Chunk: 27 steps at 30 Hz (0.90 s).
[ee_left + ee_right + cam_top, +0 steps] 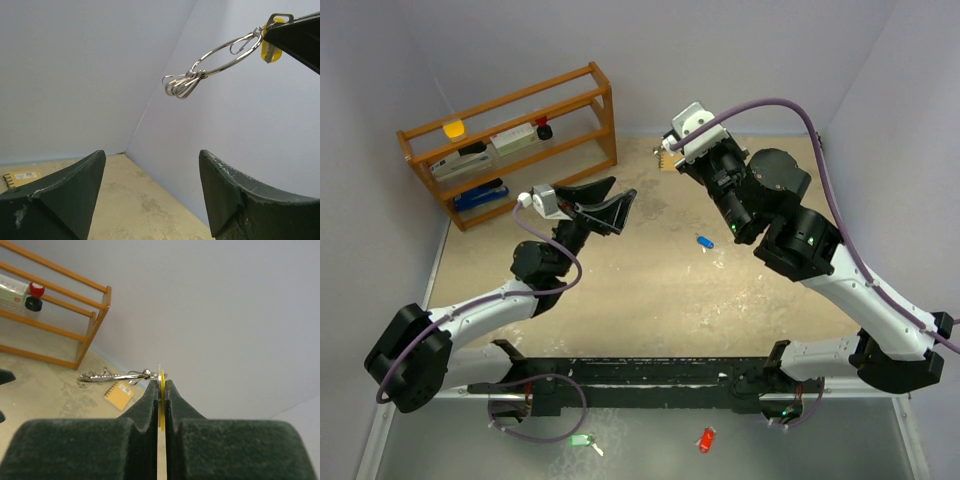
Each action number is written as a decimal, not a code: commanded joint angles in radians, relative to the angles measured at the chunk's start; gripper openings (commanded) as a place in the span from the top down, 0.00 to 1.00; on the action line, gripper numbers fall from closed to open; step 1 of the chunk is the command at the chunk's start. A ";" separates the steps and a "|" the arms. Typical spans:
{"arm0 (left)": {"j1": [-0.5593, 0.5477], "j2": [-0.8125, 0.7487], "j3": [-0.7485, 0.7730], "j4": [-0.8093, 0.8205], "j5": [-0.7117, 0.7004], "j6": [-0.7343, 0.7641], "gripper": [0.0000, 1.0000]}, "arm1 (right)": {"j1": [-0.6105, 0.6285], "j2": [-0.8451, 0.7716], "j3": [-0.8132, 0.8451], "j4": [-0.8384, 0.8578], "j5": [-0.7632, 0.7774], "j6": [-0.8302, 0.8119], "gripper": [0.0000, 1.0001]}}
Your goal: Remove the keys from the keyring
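Right gripper pinches the yellow-headed key, keyring dangling from it
Left gripper gapes empty nearby; I reckon it must pinch the keyring next, steadying it

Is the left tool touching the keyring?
Apart. Left wrist view: the keyring hangs clear above the open left tool; the right tool grips its yellow key.

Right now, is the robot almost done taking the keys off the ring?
Yes. Done: one blue key lies loose on the table. In hand: the right gripper is shut on the yellow key, holding the ring up in the air, and the left gripper is open, facing it. Left: only the yellow key hangs on the ring.
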 commanded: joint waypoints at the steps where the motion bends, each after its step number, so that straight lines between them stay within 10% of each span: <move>1: 0.000 -0.021 0.055 -0.021 -0.019 0.032 0.27 | 0.002 -0.027 0.048 0.005 -0.041 0.064 1.00; 27: -0.003 0.073 0.189 0.103 0.050 -0.023 0.23 | 0.002 -0.002 0.049 -0.019 -0.049 0.084 1.00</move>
